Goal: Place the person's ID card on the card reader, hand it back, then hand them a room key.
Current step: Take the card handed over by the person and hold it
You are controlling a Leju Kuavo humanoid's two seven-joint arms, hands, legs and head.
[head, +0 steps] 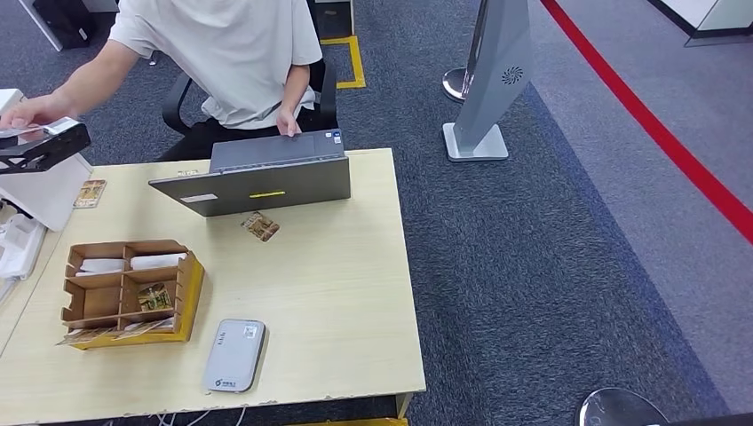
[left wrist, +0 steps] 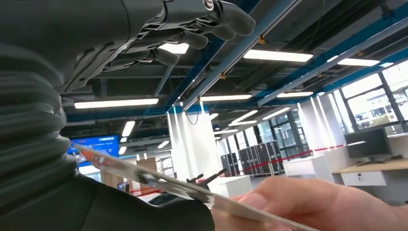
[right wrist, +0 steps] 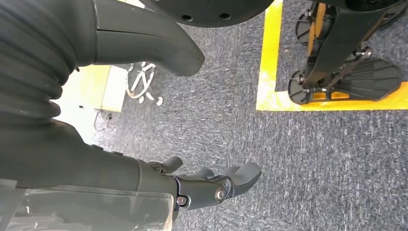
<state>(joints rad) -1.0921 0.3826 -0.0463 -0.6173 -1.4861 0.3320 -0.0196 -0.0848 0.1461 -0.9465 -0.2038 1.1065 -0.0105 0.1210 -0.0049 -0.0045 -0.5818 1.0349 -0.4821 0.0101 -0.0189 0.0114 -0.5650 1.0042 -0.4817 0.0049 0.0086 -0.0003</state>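
A pale wooden table (head: pixel 355 293) with a smooth matte top is standing on dark grey, coarse-woven carpet (head: pixel 533 266); one red stripe (head: pixel 675 146) is running across the carpet. One person (head: pixel 222 53) in a light soft shirt is sitting behind the table, reaching one hand (head: pixel 31 111) out to the far left edge of the head view. One grey laptop (head: pixel 257 177), a flat rectangular slab, is lying open near the table's far edge. One brown cardboard organiser (head: pixel 124 288), boxy and split into compartments, is sitting on the table's left part, with white slips in its back compartments and one patterned card in a front one. One card reader (head: pixel 233 355), a smooth grey rounded rectangle, is lying flat near the table's near edge, with nothing on it. Two small patterned cards are lying loose on the table: one (head: pixel 260 226) just in front of the laptop, one (head: pixel 90 193) near the left edge.

The left hand (left wrist: pixel 159 33), dark and jointed behind a ribbed grey cover, is open, with a thin, flat, glossy card (left wrist: pixel 144 175) by its thumb and its upper fingers (left wrist: pixel 231 21) extended; the person's fingers (left wrist: pixel 308 204) are pinching that card from the other end. The right hand (right wrist: pixel 211 185) is hanging over the carpet, released and holding nothing, with its fingers loosely curved.
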